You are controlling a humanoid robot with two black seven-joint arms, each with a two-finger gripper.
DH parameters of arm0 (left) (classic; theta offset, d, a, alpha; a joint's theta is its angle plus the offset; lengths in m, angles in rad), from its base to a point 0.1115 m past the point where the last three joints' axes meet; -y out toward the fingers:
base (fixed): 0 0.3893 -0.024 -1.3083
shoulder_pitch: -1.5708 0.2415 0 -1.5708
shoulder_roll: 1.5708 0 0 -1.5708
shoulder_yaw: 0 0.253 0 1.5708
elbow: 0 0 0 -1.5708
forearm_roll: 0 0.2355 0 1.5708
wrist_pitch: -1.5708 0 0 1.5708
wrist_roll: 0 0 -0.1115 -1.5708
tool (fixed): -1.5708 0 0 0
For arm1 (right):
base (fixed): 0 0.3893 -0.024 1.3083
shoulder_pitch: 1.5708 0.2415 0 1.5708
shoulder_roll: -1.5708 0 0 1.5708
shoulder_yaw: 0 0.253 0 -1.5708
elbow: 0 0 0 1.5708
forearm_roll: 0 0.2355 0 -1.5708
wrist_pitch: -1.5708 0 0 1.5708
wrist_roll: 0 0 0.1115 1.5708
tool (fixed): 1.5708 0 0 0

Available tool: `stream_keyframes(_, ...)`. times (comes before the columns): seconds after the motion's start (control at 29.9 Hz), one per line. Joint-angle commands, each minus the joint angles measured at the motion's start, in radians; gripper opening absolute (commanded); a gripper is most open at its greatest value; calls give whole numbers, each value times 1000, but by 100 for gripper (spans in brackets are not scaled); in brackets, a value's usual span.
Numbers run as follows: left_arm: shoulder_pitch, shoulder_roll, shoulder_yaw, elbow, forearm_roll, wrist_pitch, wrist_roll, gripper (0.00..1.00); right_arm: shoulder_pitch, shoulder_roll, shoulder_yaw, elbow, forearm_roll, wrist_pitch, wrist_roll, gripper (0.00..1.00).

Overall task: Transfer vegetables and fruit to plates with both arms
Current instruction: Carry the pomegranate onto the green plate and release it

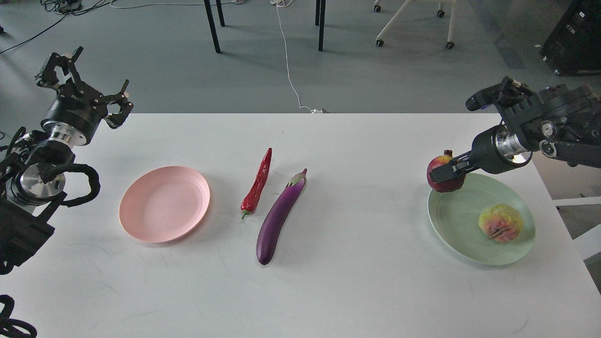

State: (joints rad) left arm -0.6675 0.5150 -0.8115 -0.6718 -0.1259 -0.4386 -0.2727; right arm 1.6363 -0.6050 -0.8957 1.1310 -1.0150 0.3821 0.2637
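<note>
My right gripper (pixel 446 172) is shut on the dark red pomegranate (pixel 442 174) and holds it above the left rim of the mint green plate (pixel 458 225). The bumpy yellow-pink fruit (pixel 500 222) lies on that plate. The red chili pepper (pixel 257 185) and the purple eggplant (pixel 281 216) lie side by side at the table's middle. The pale pink plate (pixel 164 203) sits empty to their left. My left gripper (pixel 82 89) is open and empty, raised over the table's far left corner.
The white table (pixel 328 281) ends just right of the green plate. Beyond its far edge are table legs (pixel 212 26), a white cable (pixel 287 61) on the floor and a wheeled chair base (pixel 413 23).
</note>
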Motion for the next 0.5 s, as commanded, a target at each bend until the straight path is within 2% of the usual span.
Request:
stream_keyframes(0.0,0,0,0,0,2,1,0,98,-59,-21,14,-16,-7,-22,0,57)
stream_keyframes(0.2,0,2,2,-2,2,0,1,98,-87,-19,21,-33,-7,-42,0,67)
stream_keyframes(0.37,0,3,2,0,2,4,1,98,-127,-16,82,-73,-5,-46,0,90)
stream_keyframes(0.47,0,3,2,0,2,6,1,98,-135,-19,96,-69,-4,-45,0,94)
